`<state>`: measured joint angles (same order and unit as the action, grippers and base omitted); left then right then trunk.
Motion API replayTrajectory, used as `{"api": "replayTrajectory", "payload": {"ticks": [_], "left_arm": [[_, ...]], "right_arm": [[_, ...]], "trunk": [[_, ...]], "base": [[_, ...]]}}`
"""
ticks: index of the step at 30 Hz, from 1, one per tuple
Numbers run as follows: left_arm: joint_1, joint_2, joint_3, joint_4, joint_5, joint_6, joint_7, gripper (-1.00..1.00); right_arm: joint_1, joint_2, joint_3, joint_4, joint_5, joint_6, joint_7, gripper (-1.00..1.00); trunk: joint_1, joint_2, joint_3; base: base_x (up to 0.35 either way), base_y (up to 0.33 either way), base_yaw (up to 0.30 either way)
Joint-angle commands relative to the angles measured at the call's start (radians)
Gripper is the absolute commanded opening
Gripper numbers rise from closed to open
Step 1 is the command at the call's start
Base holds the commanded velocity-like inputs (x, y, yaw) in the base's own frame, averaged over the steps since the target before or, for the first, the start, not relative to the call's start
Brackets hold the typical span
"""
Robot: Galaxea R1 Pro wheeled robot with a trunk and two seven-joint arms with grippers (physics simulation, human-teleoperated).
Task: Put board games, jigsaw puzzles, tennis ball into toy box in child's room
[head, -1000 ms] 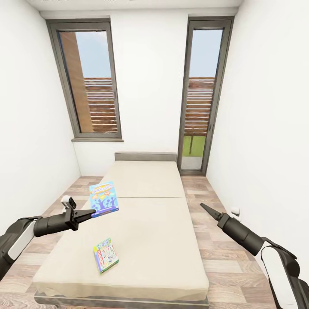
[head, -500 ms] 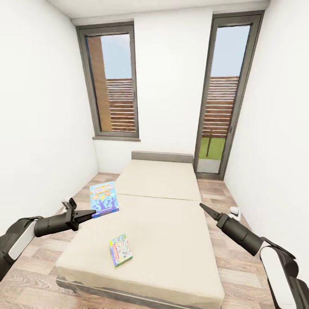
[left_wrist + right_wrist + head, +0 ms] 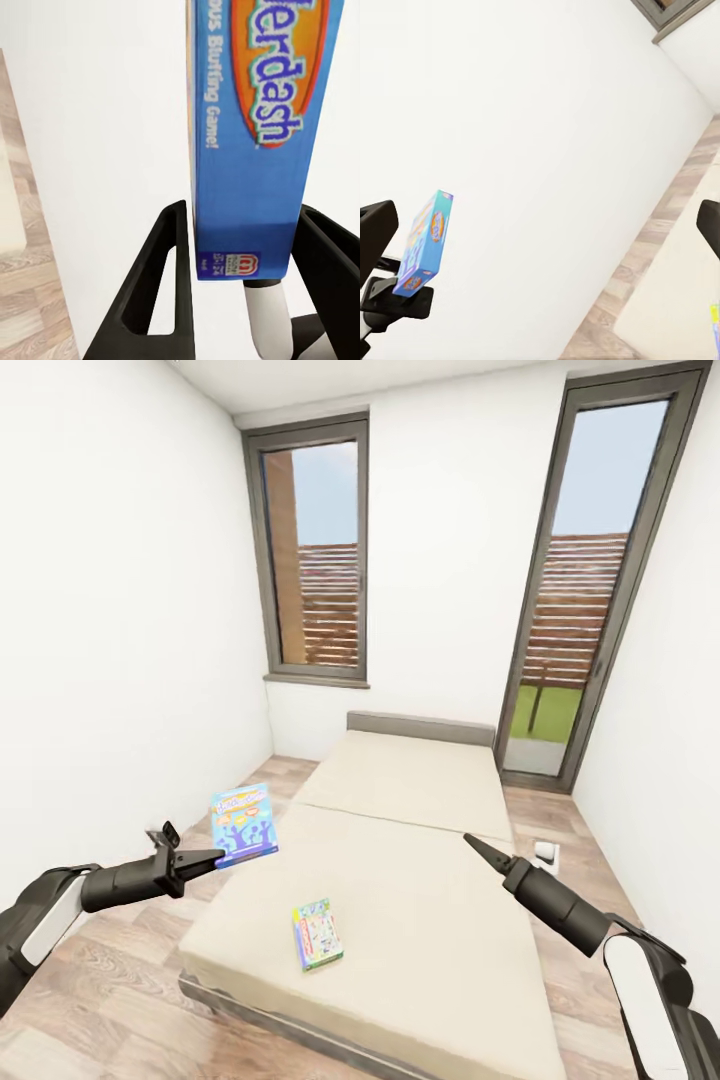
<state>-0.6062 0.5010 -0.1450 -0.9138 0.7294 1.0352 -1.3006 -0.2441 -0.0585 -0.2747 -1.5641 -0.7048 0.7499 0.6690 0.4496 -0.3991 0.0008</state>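
While a blue game box (image 3: 243, 825) is hanging in the air beside the bed (image 3: 430, 880), our left gripper (image 3: 207, 857) is pinching its lower edge. A second game box (image 3: 317, 934) is lying on the mattress. Our right gripper (image 3: 473, 846) is hovering, fingers spread wide.

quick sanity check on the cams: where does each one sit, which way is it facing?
Head: on the robot's head, facing forward and down at the bed, a green board game on it; both arms show, left tool, right tool.
Left wrist: on the left arm, looking along its fingers clamping the blue board game, white wall behind.
Right wrist: on the right arm, facing the wall; left tool at the edge.
Shared: all three see the blue game.
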Motion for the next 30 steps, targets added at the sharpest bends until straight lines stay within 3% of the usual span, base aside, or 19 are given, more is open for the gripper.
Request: {"api": "replayTrajectory", "payload": {"ticks": [1,21,30], "left_arm": [[-0.001,0.001,-0.003,0.001,0.007,0.009,-0.003,-1.0],[-0.001,-0.003,-0.002,0.001,0.005,0.008,-0.002,-1.0],[-0.001,-0.004,-0.002,0.001,-0.012,0.008,-0.002,-1.0]], "right_arm": [[0.0,0.0,-0.001,0.0,-0.003,0.006,0.001,1.0],[-0.001,0.001,-0.001,0.001,-0.002,0.006,0.001,1.0],[-0.001,0.0,-0.002,0.002,-0.005,0.006,0.002,1.0]], "trunk": [[0.0,-0.001,0.0],[0.0,-0.001,0.0],[0.0,-0.001,0.0]], "base": [[0.0,0.0,0.291],[0.0,0.0,0.291],[0.0,0.0,0.291]]}}
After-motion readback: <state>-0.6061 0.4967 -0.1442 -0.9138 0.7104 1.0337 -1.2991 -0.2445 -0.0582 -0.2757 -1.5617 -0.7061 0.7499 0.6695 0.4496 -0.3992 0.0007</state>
